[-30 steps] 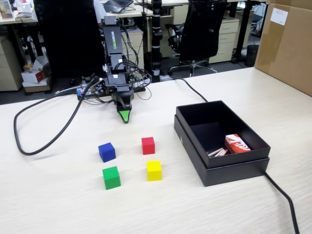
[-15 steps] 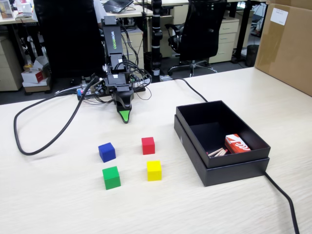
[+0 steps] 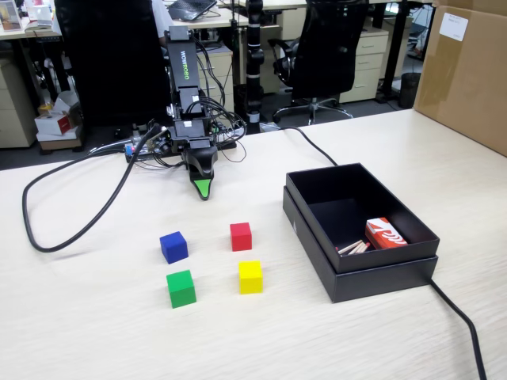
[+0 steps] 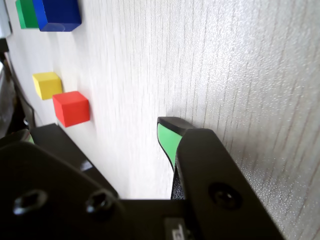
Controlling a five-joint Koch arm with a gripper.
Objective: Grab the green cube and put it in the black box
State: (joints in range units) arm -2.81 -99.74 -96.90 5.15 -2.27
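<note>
The green cube sits on the light wood table at the front left of a group of cubes; in the wrist view only a part of the green cube shows, at the top left behind the blue one. The black box stands to the right of the cubes in the fixed view. My gripper hangs tip down near the arm's base, well behind the cubes and touching none. In the wrist view the gripper is open, with bare table between its green-padded fingers.
A blue cube, a red cube and a yellow cube lie close around the green one. The box holds a red-and-white packet and some sticks. A brown cardboard box stands at the back right. Black cables cross the table.
</note>
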